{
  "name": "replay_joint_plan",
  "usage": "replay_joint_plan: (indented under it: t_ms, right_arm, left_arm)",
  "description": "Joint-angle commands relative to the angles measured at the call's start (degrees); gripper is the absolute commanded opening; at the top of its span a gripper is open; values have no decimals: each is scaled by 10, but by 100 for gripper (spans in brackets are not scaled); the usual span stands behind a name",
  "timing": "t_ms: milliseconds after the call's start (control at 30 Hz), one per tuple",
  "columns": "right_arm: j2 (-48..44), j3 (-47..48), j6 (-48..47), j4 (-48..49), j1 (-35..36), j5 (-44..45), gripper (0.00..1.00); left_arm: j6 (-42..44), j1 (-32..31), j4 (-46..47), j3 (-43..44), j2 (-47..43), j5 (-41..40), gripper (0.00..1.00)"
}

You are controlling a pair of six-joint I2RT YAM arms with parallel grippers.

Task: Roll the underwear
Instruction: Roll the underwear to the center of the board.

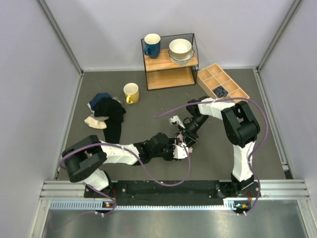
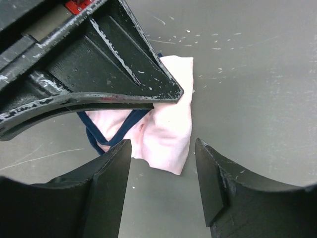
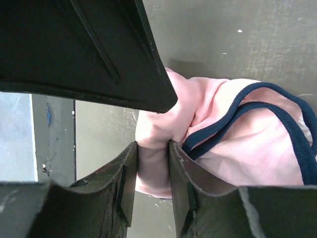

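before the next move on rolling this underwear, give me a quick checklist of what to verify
1. Right gripper holds the pink underwear: ok, shut on a bunched fold.
2. Left gripper free to take a grip: ok, open, with the fabric edge showing between its fingers, not pinched.
3. Roll formed: not ok, the cloth lies folded and bunched.
4. Clearance between the two grippers: cannot tell, they crowd together over the cloth.
5. Yellow mug and black garments out of the way: ok, off to the left, apart from the underwear.
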Motion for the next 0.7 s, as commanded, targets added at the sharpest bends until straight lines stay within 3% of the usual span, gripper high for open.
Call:
replay_joint_plan:
  t_ms: [0,300,400,500,533,600,667]
  right_arm:
    - [15,9,-2,-11,-4,17,32]
    - [15,9,1,-11,-4,17,33]
    - [15,9,3,-9,-3,17,34]
    - [13,8,4,-10,-6,14,36]
    - [12,7,4,-9,-6,12,37]
    - [8,7,5,-9,-10,9,38]
    - [2,8,6,-8,-17,3,39]
  left_arm:
    - [28,-1,-8,25,11,-4,60]
    - [52,-3,-46,63,61,3,57]
    - [57,-3,-72,80,73,6,46]
    - [56,-2,-98,91,84,14,30]
    - [54,-2,-106,92,86,16,19]
    - [49,-2,-117,94,88,25,6]
    - [39,-2,-145,98,87,33,0]
